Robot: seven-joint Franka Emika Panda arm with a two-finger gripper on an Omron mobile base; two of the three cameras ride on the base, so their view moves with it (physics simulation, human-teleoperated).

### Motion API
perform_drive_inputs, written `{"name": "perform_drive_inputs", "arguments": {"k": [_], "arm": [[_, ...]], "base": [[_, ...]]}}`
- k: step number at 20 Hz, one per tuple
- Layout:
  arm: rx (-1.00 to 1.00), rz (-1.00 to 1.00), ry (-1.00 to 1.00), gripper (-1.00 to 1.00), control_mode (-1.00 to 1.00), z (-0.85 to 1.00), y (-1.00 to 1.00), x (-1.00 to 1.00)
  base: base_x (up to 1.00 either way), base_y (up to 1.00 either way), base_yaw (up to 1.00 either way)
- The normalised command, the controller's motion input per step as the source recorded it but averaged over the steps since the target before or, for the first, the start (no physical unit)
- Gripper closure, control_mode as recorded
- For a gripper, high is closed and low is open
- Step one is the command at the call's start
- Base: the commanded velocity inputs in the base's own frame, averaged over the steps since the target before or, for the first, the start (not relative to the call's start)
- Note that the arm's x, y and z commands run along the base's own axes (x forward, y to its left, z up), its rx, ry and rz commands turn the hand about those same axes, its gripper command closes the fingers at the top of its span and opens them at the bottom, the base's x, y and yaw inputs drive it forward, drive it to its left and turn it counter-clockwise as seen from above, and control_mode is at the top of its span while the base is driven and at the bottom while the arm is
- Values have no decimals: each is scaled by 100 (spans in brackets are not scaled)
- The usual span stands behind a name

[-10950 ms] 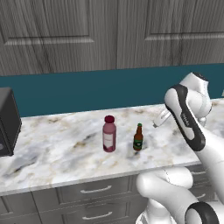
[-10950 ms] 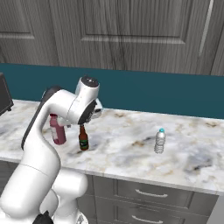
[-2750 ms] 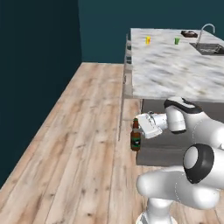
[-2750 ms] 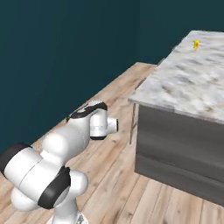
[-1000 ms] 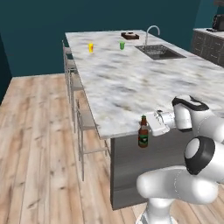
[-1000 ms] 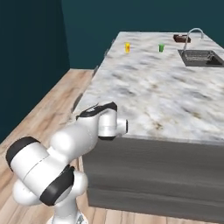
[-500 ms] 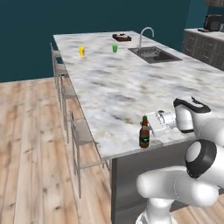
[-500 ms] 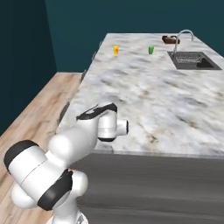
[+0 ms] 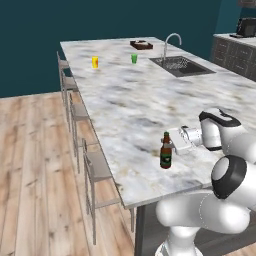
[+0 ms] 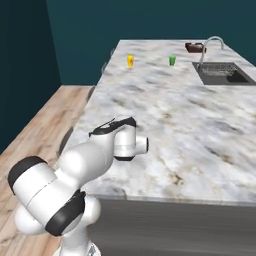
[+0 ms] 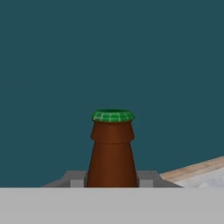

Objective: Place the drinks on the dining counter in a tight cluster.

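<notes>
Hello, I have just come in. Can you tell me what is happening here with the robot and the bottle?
The robot arm is holding a brown beer bottle upright in its gripper, over the near end of the dining counter. In the hand view the two fingers sit on either side of the bottle's neck. Whether the bottle's base touches the marble is not clear. A yellow cup and a green cup stand far off, towards the end with the sink.

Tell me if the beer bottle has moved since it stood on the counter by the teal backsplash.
Yes. The beer bottle has left that counter and is now upright over the dining counter near its front edge, clamped in the gripper.
</notes>
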Motion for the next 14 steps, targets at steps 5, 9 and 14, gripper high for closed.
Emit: {"name": "perform_drive_inputs", "arguments": {"k": [5, 9, 14], "arm": [[0, 0, 0, 100, 100, 0, 0, 0], [0, 0, 0, 100, 100, 0, 0, 0], [0, 0, 0, 100, 100, 0, 0, 0]], "base": [[29, 3, -3], [0, 0, 0], [0, 0, 0]]}}
